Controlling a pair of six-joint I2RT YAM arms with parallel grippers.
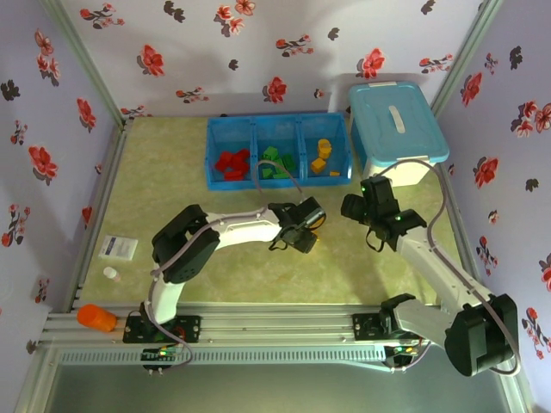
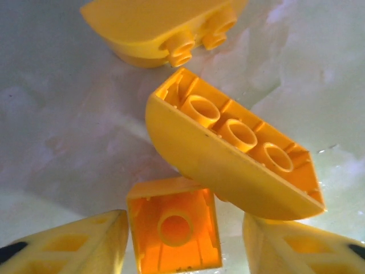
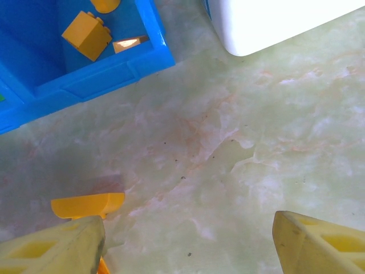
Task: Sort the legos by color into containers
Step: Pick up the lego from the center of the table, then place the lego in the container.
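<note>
- The left fingers (image 2: 74,245) stand part-closed, one on each side of a small square brick (image 2: 174,231). This brick is yellow and lies hollow side up on the bench (image 2: 57,125).
- One finger is right at the small brick's edge. A strip of bench shows between the brick and the other finger, so they are not clamped on it.
- Just beyond those fingertips lies a big half-round brick (image 2: 228,165), yellow, hollow side up with three tubes showing. Its curved wall comes close to the small brick and overlaps the finger on the right of the wrist view.
- Farther beyond the fingers lies a third brick (image 2: 154,28), yellow and rounded, with two studs pointing back toward them. It is apart from the big one.
- The right fingers (image 3: 319,240) stand wide with bare bench between them, holding nothing.
- A loose yellow brick (image 3: 88,204) lies just beyond the tip of the finger on the left of that wrist view. Which of the loose ones it is, I cannot tell.
- From above, the two pairs of fingers are near each other at mid-bench, the left pair just to the left of the right pair.
- The tray (image 1: 210,155) lies beyond both pairs, at the far side of the bench.
- In the tray, red bricks (image 1: 232,163) fill the left compartment, green bricks (image 1: 274,163) the middle, and sorted yellow bricks (image 1: 323,157) the right.
- The tray's yellow end is ahead and to the left of the right fingers.
- The bin (image 1: 396,120), white with a light-blue lid, stands just beside the tray's right end, beyond the right fingers.
</note>
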